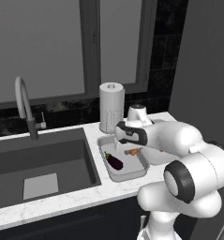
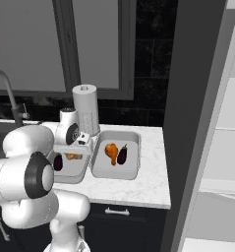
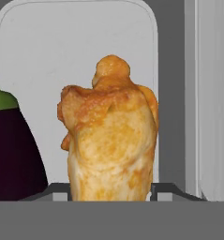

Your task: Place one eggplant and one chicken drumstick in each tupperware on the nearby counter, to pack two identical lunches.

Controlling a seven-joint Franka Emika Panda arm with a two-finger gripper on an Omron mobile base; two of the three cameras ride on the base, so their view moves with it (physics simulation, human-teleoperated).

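Drumstick (image 3: 111, 136) between the fingers — above tray (image 3: 76, 56), beside eggplant (image 3: 12, 150).

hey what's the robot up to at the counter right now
It is packing two lunch trays on the counter beside the sink. The right tupperware already holds an eggplant and a drumstick. The gripper holds a second chicken drumstick over the left tupperware, where another eggplant lies.
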